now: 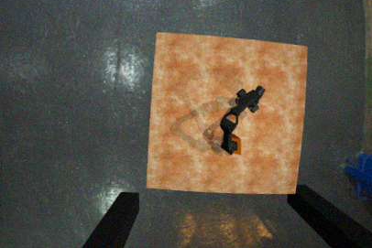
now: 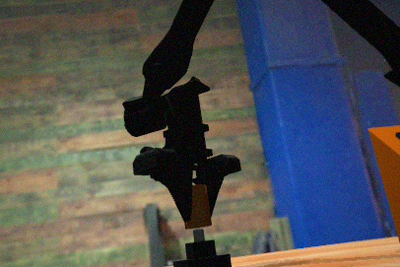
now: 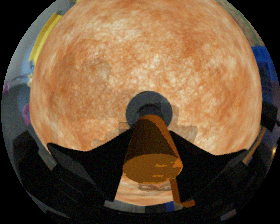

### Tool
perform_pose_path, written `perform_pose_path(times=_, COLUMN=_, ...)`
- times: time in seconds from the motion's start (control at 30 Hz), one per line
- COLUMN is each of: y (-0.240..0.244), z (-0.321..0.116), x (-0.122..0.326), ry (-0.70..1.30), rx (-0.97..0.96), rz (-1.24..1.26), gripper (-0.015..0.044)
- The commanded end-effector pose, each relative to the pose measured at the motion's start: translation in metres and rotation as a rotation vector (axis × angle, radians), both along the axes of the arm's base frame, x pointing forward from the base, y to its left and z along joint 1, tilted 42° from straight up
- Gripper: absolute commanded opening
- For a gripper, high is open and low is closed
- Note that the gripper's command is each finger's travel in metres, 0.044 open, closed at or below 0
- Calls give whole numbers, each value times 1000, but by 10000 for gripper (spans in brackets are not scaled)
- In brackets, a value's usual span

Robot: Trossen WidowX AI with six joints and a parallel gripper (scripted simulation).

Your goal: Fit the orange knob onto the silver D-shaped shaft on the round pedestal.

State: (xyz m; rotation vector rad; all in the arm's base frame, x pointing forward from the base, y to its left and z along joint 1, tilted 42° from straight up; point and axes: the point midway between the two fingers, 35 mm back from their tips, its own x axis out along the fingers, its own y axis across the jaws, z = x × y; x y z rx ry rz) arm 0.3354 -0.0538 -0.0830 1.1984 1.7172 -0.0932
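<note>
The orange knob (image 2: 200, 207) (image 3: 152, 169) is a tapered block, seen in the exterior view with its wider end down. My gripper (image 2: 199, 219) (image 3: 150, 132) is shut on it, one finger on each side. The silver shaft (image 2: 198, 235) stands on the dark stepped round pedestal (image 2: 200, 251) (image 3: 133, 107). In the exterior view the knob's underside is just above the shaft's top, roughly in line with it, with a very thin gap. The hole and both flat sides cannot be seen. In the wrist view the knob hides the shaft.
The square orange-brown table top (image 1: 192, 59) (image 3: 150, 45) bears the arm and pedestal. An orange block (image 1: 237, 149) (image 2: 386, 153) is near the arm's base. Two black bars (image 1: 114, 220) (image 1: 327, 220) are beyond the table's lower edge in the top view.
</note>
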Motion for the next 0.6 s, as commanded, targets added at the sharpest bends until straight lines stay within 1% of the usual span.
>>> perform_pose_path(times=0.0, y=-2, z=2, x=6, ry=-37, rx=-1, rz=26, gripper=0)
perform_pose_path(times=0.57, y=0, z=-3, x=8, ry=-37, rx=-1, rz=26, gripper=0)
